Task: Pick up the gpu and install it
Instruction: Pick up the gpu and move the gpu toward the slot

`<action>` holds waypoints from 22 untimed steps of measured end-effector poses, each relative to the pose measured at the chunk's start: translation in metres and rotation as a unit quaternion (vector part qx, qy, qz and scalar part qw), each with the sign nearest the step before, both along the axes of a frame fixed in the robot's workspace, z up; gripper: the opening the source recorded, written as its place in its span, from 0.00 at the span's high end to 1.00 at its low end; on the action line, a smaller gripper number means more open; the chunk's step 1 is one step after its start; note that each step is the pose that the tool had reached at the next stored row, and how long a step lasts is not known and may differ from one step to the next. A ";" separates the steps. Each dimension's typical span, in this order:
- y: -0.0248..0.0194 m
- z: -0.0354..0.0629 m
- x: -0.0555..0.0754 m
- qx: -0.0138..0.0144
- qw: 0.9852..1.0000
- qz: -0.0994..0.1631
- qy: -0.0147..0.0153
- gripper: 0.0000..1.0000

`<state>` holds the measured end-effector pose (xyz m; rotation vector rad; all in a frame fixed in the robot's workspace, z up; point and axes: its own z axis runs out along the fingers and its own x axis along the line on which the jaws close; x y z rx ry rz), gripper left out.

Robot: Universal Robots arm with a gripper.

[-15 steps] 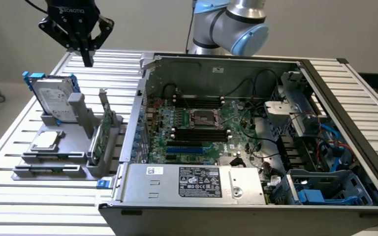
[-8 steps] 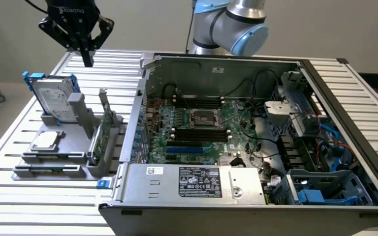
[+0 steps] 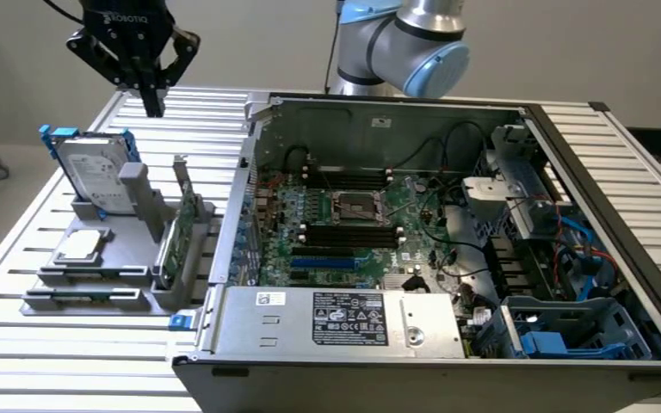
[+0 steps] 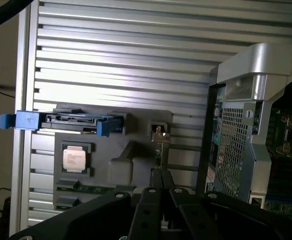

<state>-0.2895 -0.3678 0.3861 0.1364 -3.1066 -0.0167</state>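
Hand (image 3: pixel 152 107) closed, empty — above gpu (image 3: pixel 180 228); card half-hidden in holder (image 3: pixel 135 297).

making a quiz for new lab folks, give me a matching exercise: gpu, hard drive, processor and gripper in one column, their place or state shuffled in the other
Column one
1 gpu
2 hard drive
3 processor
4 gripper

Column two
a lying flat in the grey holder
b shut and empty, up over the table
c standing on edge in the holder, on the side nearest the case
d standing upright, with a blue frame

Pairs: 1-c, 2-d, 3-a, 4-b
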 end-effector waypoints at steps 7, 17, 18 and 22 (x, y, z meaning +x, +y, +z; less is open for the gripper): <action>0.0000 -0.0003 0.000 0.000 1.000 0.000 0.000 0.58; -0.0082 -0.0141 -0.002 -0.010 1.000 0.000 0.000 0.58; -0.0106 -0.0152 -0.002 -0.011 1.000 0.000 0.000 0.58; -0.0219 -0.0190 -0.003 -0.014 1.000 -0.001 0.000 0.58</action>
